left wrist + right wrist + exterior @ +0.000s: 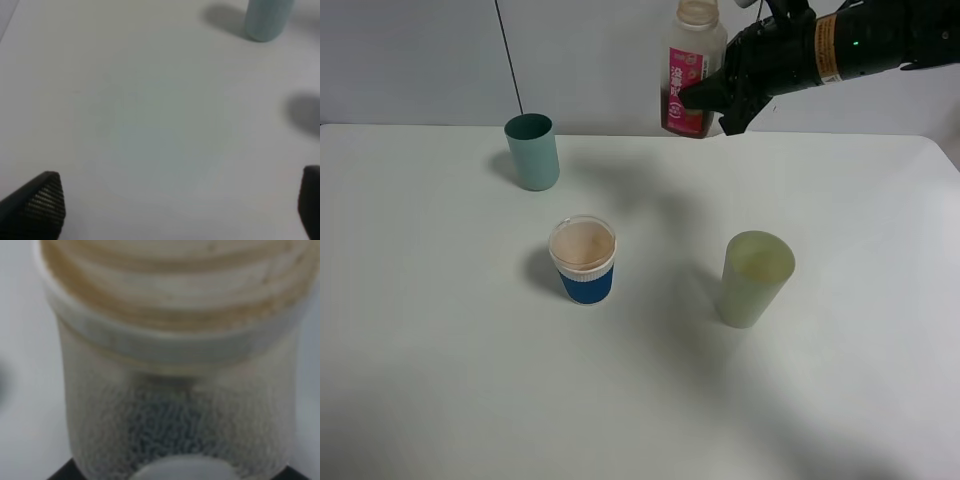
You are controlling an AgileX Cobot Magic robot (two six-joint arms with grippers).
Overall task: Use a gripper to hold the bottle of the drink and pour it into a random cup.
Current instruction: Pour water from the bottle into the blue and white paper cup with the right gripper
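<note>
Bottle (686,70) in right tool (708,100) holds little drink (682,124).

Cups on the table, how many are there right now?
3. A teal cup stands at the far left, a blue-sleeved cup near the middle, and a pale green cup on the right, all apart from each other. None looks hidden.

Exterior high: set high and well back, angled down over the whole counter (440,380); teal tumbler (532,151) on the far side.
Left wrist: angled down at bare counter short of the tumbler (265,20), fairly near; left pincer (177,202) tips edge the view.
Right wrist: pressed close against the bottle (175,390) neck, blurred.
Shared: tumbler in exterior high and left wrist; bottle (692,70) in exterior high and right wrist.
</note>
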